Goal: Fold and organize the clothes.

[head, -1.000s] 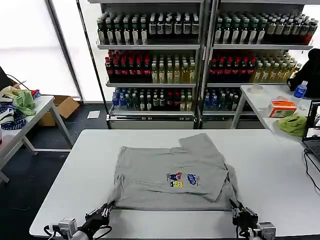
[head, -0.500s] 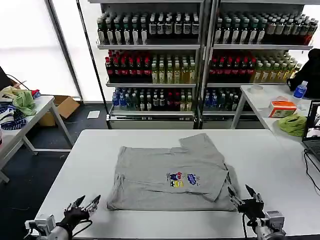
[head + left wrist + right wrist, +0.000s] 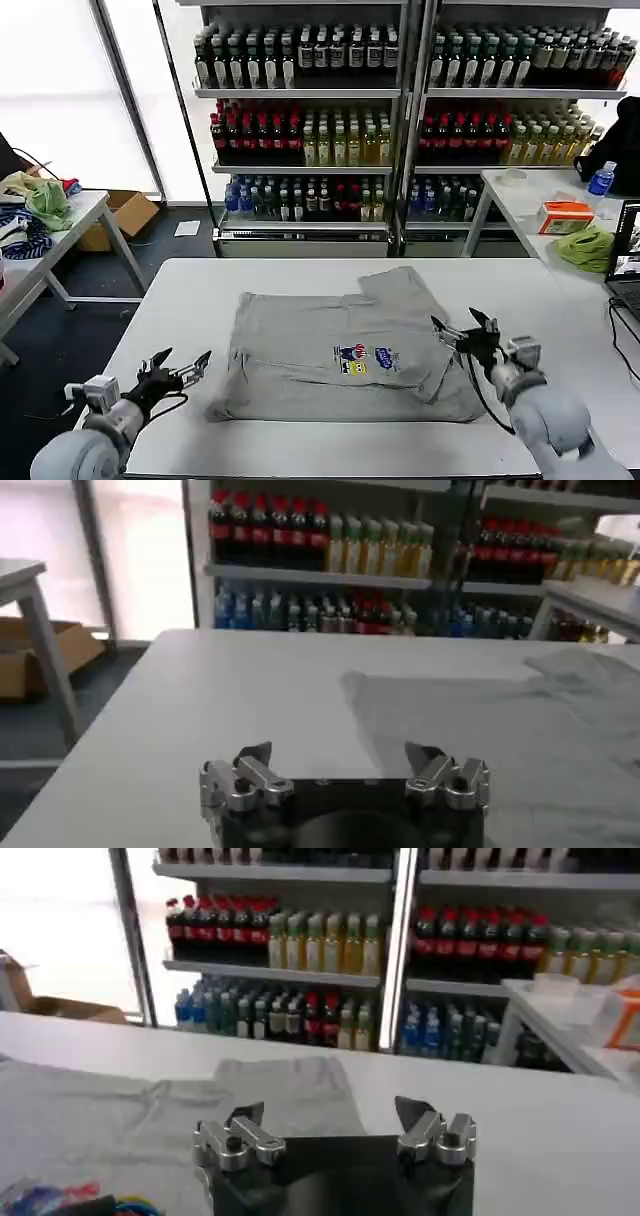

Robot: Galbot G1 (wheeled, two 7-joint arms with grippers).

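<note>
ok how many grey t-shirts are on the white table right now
1. The grey T-shirt lies partly folded mid-table, between the open left gripper and open right gripper. Another could be hidden under it; I cannot tell.

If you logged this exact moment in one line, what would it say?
T-shirt: partly folded, flat on table | left gripper: open, beside shirt's left edge | right gripper: open, over shirt's right edge

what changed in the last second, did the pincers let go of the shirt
Yes. Both pincers let go of the shirt's near hem, opened and lifted away: the left pincer off to its left, the right pincer up along the right edge. The shirt stayed folded on the table.
</note>
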